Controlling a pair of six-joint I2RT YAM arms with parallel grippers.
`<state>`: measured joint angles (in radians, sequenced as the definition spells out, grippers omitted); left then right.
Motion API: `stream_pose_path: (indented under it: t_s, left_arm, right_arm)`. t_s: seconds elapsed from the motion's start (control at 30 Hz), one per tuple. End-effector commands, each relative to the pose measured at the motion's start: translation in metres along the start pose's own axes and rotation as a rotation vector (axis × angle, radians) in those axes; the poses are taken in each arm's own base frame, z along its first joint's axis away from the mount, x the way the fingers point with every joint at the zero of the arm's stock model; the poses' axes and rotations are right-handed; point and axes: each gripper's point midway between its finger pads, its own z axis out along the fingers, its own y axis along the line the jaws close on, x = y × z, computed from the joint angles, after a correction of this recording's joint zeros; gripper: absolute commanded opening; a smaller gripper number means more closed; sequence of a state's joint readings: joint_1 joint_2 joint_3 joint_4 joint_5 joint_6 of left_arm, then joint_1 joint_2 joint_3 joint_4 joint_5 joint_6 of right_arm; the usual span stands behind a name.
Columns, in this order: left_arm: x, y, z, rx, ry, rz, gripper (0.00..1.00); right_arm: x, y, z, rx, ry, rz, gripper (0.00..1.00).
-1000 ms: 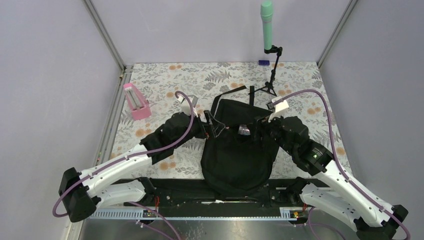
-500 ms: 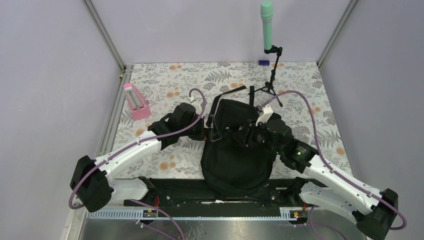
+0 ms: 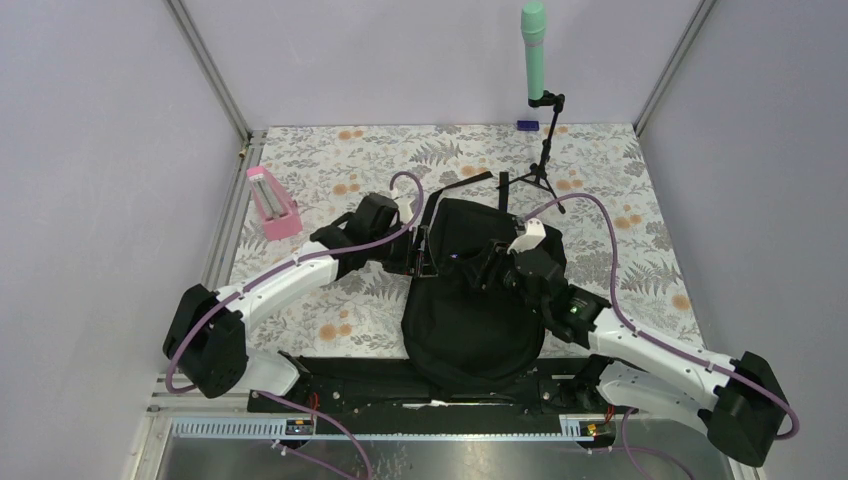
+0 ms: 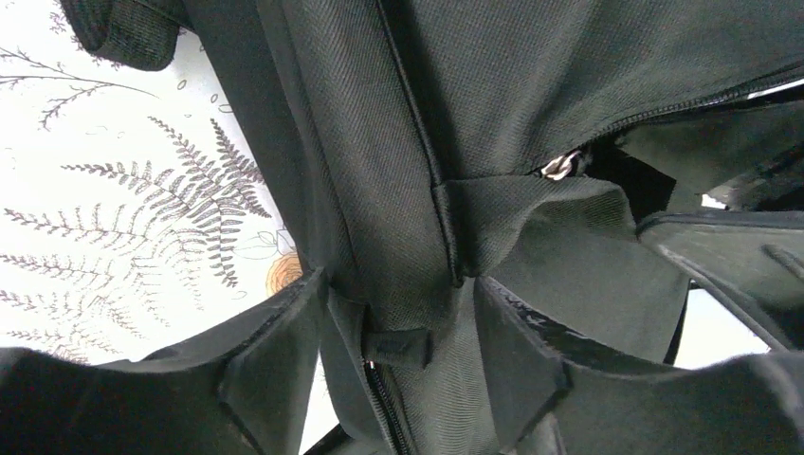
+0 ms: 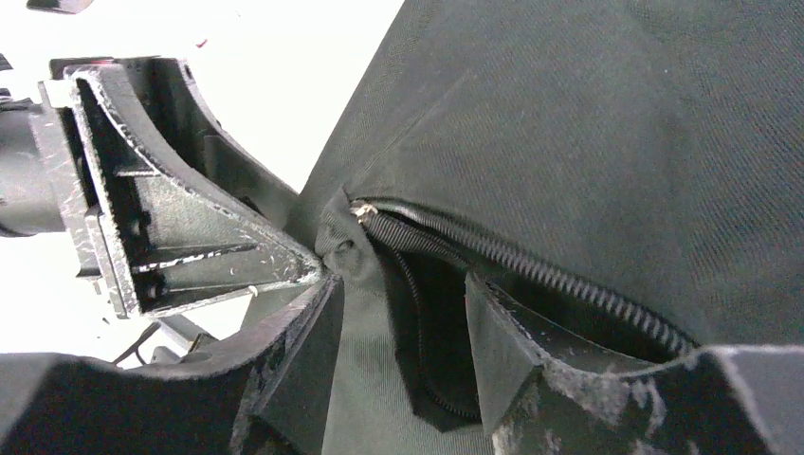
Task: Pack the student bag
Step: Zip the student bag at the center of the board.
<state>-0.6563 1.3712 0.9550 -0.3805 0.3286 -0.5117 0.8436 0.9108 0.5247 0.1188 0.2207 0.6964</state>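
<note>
**Both hands at the bag's far end, zipper open**

- Large soft black fabric student bag (image 3: 470, 320) lies mid-tabletop on the floral-print tabletop (image 3: 330, 160). Its near end reaches the arm bases and its straps trail off the far end.
- Left hand (image 3: 428, 260) is at the bag's far-left edge. Its fingers are partly closed, and a seamed fold of bag fabric fills the gap. The right wrist view shows the fabric puckered at one fingertip, so it reads as clamped on the bag.
- Right hand (image 3: 468, 266) is just beside it, over the bag. Its fingers are part-open and straddle the fabric by the gaping black coil zipper (image 5: 531, 270). Can't tell whether it is pinching anything.
- Pink box-shaped stand (image 3: 272, 205) sits left of the bag, well apart.
- Green foam-headed microphone (image 3: 533, 50) on a black tripod stands at the far edge.
</note>
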Motion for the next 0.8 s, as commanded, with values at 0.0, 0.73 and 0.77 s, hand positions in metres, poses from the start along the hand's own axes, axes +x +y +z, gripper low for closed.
stream_pose_path:
  t_s: [0.0, 0.73, 0.77]
  left_arm:
    - [-0.017, -0.017, -0.007, 0.065, -0.003, 0.067, 0.53]
    - [-0.009, -0.013, -0.004, 0.080, 0.030, 0.080, 0.00]
    - [-0.008, -0.013, -0.004, 0.081, 0.031, 0.078, 0.00]
  right_arm:
    - [-0.029, 0.023, 0.012, -0.028, -0.087, 0.000, 0.58]
    - [-0.015, 0.043, 0.058, -0.048, 0.020, -0.075, 0.67]
    - [-0.014, 0.046, 0.059, -0.064, 0.030, -0.080, 0.65]
